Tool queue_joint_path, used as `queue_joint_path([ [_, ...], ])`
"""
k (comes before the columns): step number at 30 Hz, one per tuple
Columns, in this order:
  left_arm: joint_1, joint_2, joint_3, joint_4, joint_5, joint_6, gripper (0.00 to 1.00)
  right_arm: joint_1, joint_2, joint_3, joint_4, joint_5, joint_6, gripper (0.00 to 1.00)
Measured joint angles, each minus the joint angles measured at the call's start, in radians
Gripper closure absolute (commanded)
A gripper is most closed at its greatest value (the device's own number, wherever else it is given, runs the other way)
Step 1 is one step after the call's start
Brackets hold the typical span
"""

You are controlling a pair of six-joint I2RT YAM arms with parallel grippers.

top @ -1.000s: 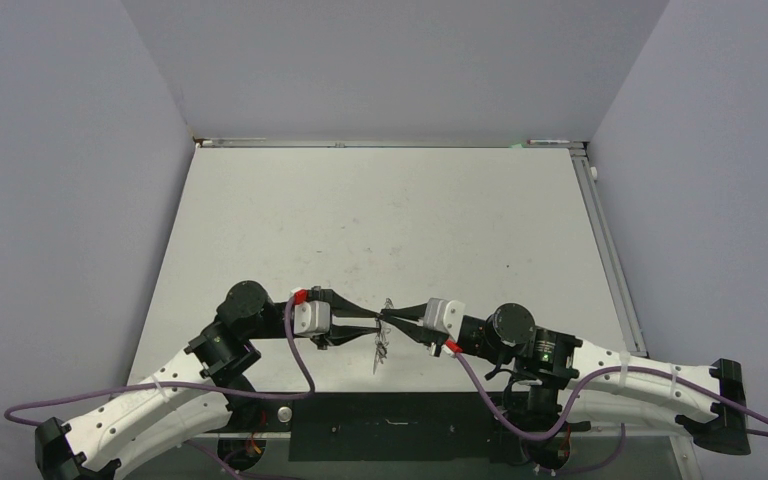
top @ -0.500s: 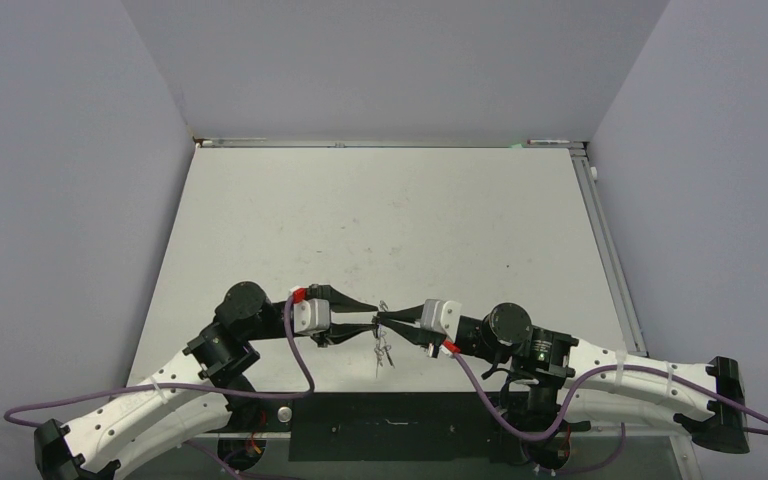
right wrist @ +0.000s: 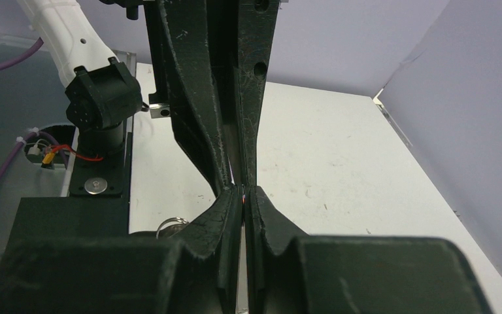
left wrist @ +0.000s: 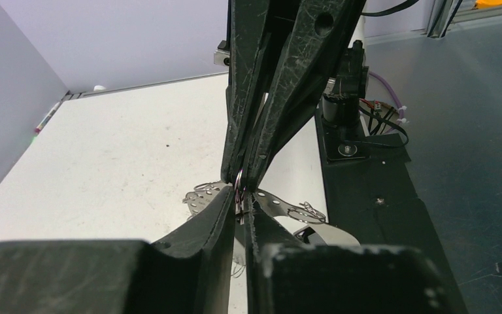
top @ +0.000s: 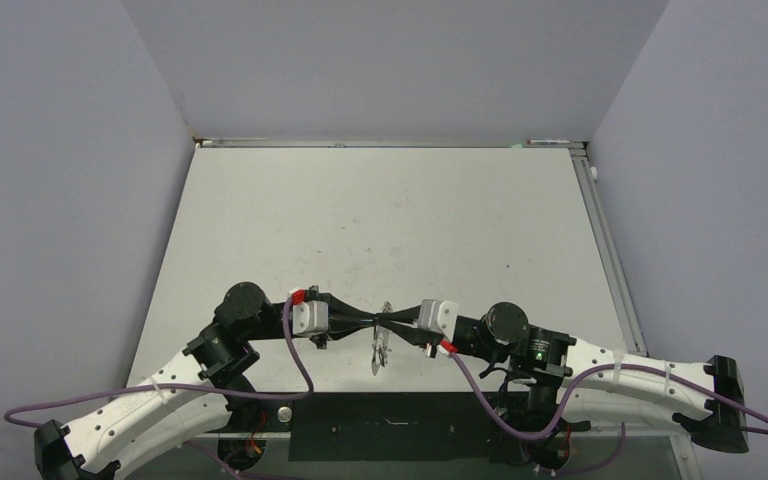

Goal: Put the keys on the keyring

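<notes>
silvery keyring (top: 379,350) hangs just under the tips of the left fingers (top: 350,318) in the top view, over the white worktop (top: 390,220). right fingers (top: 408,322) meet the left fingers tip to tip.

left wrist cam: left fingers squeezed together on the hoop's rim, with the band poking out either side of them. right fingers come in straight opposite, pinched tight on a little wire loop (left wrist: 240,180) touching the left fingers' tips.

right wrist cam: both pairs closed, tips touching. another wire loop (right wrist: 170,226) peeks out low, just off to one side of the left fingers' tips.
</notes>
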Motion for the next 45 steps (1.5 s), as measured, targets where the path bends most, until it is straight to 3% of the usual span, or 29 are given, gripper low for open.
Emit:
queue_joint_path([
  [6, 0.0, -0.016, -0.004, -0.006, 0.0, 0.005, 1.0, 0.0, 0.003, 0.0, 0.004, -0.012, 0.001, 0.92],
  [10, 0.0, -0.023, -0.003, -0.037, -0.017, 0.029, 1.0, 0.001, 0.009, 0.008, -0.016, 0.012, 0.014, 0.61],
  [14, 0.0, -0.015, 0.002, -0.089, -0.058, 0.058, 1.0, 0.0, 0.012, 0.072, -0.103, 0.074, 0.024, 0.51],
  [25, -0.001, 0.072, 0.04, -0.199, -0.138, 0.103, 1.0, 0.0, 0.176, 0.424, -0.567, 0.099, -0.021, 0.56],
  [30, -0.002, 0.078, 0.042, -0.219, -0.147, 0.11, 1.0, 0.0, 0.249, 0.437, -0.718, 0.085, -0.064, 0.62],
  [45, -0.028, 0.081, 0.047, -0.226, -0.15, 0.116, 1.0, -0.012, 0.279, 0.436, -0.729, 0.074, -0.136, 0.72],
])
